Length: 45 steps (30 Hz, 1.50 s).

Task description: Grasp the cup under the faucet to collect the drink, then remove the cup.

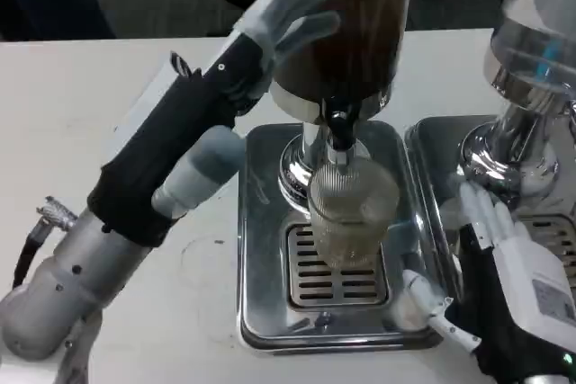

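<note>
A clear ribbed cup point(351, 213) stands on the drip grate point(335, 278) of a steel dispenser base, directly under the black faucet point(338, 128). Above the faucet rises a tank of dark drink point(360, 15). My left hand point(283, 15) is raised high beside the tank's left side, fingers spread, touching or nearly touching the tank. My right hand point(490, 263) sits low at the right of the base, fingers apart, with one finger stretched toward the base's front right corner. It holds nothing and stays clear of the cup.
A second dispenser point(531, 69) with a clear tank stands on its own steel base at the right, close behind my right hand. White table point(81, 114) stretches to the left. The left forearm crosses the table's left half.
</note>
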Tool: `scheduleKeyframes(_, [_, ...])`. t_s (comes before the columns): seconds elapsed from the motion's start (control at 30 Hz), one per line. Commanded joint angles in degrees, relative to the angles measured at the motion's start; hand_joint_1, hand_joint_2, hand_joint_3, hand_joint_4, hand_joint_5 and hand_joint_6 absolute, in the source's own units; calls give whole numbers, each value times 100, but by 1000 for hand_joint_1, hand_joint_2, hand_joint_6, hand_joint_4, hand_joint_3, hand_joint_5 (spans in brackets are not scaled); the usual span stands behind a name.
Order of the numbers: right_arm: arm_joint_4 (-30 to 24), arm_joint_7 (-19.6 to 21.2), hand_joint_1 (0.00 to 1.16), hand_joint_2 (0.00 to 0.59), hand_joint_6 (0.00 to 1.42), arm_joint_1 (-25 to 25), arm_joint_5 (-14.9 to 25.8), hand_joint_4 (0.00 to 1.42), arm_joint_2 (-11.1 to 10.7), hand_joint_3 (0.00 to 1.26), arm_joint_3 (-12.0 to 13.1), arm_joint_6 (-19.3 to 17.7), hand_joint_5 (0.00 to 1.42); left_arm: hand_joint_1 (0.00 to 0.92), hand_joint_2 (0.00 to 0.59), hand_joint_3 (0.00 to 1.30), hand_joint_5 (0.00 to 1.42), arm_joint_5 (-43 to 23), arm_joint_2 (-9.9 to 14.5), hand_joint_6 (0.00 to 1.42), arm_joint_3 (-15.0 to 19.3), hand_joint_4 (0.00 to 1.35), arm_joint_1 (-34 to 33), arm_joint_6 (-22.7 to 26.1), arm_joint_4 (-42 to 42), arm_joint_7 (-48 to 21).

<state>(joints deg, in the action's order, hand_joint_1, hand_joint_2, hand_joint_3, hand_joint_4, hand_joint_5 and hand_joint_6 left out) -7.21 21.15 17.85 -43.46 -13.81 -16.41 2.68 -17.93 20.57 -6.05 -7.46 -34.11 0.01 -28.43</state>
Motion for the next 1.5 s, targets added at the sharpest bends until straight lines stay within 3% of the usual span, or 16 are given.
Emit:
scheduleKeyframes(0.03, [-133, 54, 309, 391, 2, 54, 32, 0, 57, 0, 41, -106, 0, 0, 62, 40, 109, 197, -199, 34, -84, 0, -363, 175, 316, -215])
scheduleKeyframes(0.27, [-140, 91, 312, 391, 10, 112, 37, 0, 145, 0, 83, -97, 0, 0, 66, 97, 172, 243, -276, 92, -112, 12, -340, 258, 405, -539])
scheduleKeyframes(0.53, [-66, 17, 315, 391, 27, 75, 146, 0, 192, 0, 89, -226, 0, 0, 66, 124, 196, 378, -202, 123, -218, 38, -64, 253, 22, -775])
scheduleKeyframes(1.1, [284, -276, 316, 391, 58, -108, 941, 0, 165, 0, 264, -766, 0, 0, 72, 121, 204, 1106, 91, 126, -439, 38, 143, -29, -218, -853])
scheduleKeyframes(1.3, [526, -599, 321, 369, 62, -277, 1474, 0, 86, 0, 392, -1204, 0, 0, 72, 117, 197, 1095, 78, 127, -380, 38, 132, -100, -55, -772])
scheduleKeyframes(1.5, [867, -1279, 500, 278, 7, -518, 2278, 0, 62, 0, 529, -1642, 0, 0, 72, 116, 195, 1070, 73, 129, -341, 38, 183, -96, -49, -726])
